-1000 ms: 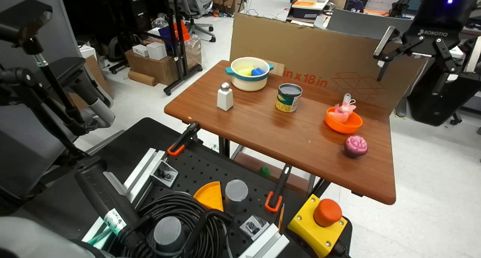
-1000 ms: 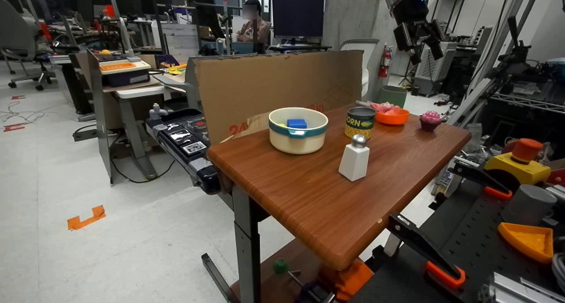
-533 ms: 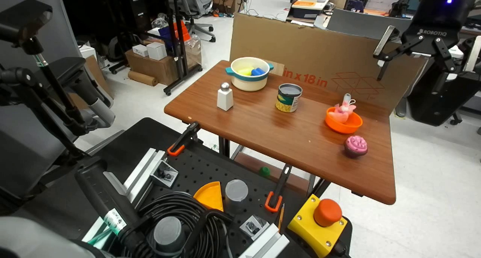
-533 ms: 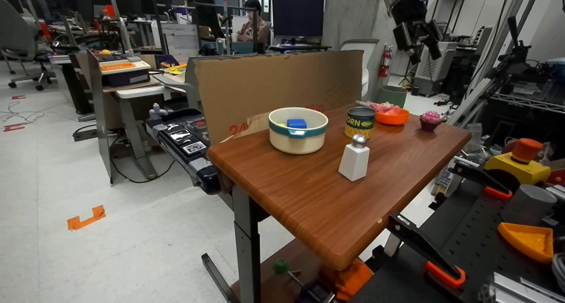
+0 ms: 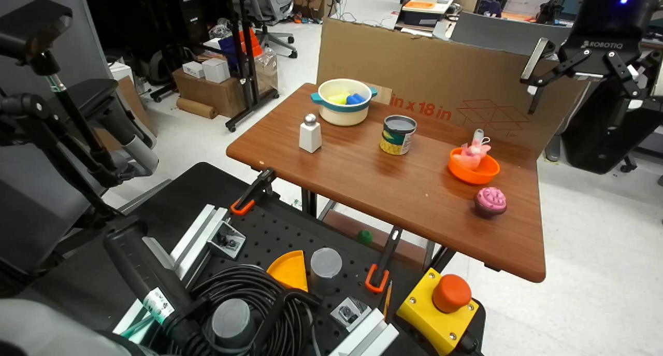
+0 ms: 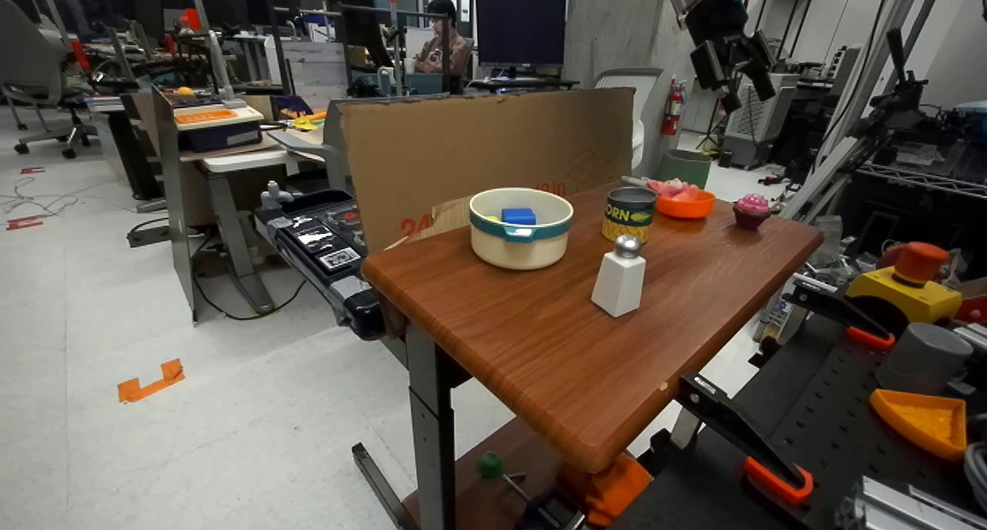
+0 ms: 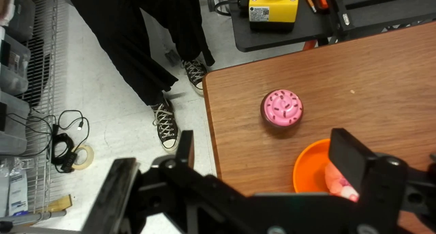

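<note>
Gripper: fingers wide apart, holding nothing, well above the table, at its short end.
Latest shift: I've nudged the gripper slightly; the tabletop layout hasn't changed, so I judge nothing was touched.
Cupcake: near the table corner, apart from the orange bowl that holds a pink toy.
Short edge: floor beyond, someone's legs near.
Room: a gap between bowl and corn can.
Back: cardboard walls it.
</note>
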